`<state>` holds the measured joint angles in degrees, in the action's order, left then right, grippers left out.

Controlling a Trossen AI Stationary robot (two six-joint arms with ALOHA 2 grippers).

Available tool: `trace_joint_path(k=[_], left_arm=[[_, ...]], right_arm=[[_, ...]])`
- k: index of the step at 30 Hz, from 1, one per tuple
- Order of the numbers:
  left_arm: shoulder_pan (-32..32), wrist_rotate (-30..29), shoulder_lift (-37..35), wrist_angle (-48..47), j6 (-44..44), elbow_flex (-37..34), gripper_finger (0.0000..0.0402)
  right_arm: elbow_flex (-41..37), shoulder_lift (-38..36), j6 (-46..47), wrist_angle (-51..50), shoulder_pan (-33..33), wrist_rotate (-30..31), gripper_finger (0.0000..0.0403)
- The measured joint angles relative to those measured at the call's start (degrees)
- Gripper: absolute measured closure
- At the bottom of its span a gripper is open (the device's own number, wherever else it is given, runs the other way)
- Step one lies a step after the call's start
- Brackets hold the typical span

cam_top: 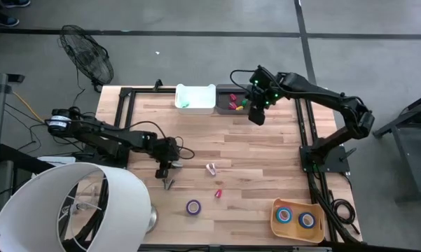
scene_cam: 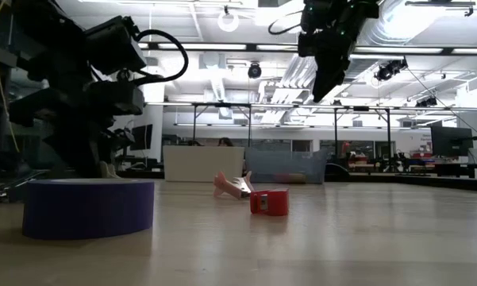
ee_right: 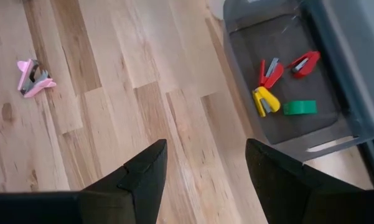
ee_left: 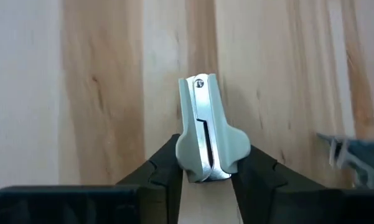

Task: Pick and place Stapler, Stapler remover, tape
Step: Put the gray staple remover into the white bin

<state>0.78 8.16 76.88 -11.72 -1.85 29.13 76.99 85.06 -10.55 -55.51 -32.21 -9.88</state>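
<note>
Three containers are seen on the tabletop [cam_top: 252, 161]: a pale green bin [cam_top: 195, 99] at 12 o'clock, a dark grey tray [cam_top: 230, 99] just beside it, and a tan tray [cam_top: 296, 220] at 4 o'clock. Two red staple removers [ee_right: 304, 62], a yellow one [ee_right: 265, 101] and a green stapler [ee_right: 299, 107] are held in the dark grey tray; two blue tape rolls [cam_top: 295, 217] lie in the tan tray; what lies in the green bin cannot be told. The left pincer [ee_left: 205, 180], at 9 o'clock, is clamped on a pale grey-green staple remover [ee_left: 206, 132] just above the wood. The right pincer [ee_right: 205, 165] hangs above the tabletop near the dark grey tray with its fingers apart, holding nothing. Left loose near the centre are a pink staple remover [cam_top: 211, 169], a small red stapler [cam_top: 218, 193] and a purple tape roll [cam_top: 193, 206] toward 6 o'clock.
</note>
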Motion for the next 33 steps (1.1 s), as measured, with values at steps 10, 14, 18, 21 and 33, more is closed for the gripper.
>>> trace_joint_path(k=[10, 14, 18, 21, 33], left_arm=[[-0.04, -14.10, 0.04, 12.00, -4.03, 0.28, 0.0294], [-0.20, -23.67, 0.04, 11.95, -4.25, 2.97, 0.0294], [-3.37, -27.81, 0.02, 12.00, -0.29, 6.36, 0.0294], [-7.30, -29.36, 0.02, 11.69, 1.71, 8.80, 0.0294], [-25.30, -29.90, 2.33, 12.16, 4.42, 14.61, 0.0294]], right_arm=[[0.00, -4.14, 1.20, 0.15, -0.02, 4.19, 0.0194], [0.00, -4.64, 1.55, 0.47, -0.04, 5.95, 0.0194], [0.00, -4.59, 1.62, 1.19, -0.07, 6.98, 0.0194], [0.00, -4.59, 2.91, 2.31, -0.12, 8.83, 0.0194], [0.00, -4.59, 6.19, 4.01, -3.22, 9.54, 0.0194]])
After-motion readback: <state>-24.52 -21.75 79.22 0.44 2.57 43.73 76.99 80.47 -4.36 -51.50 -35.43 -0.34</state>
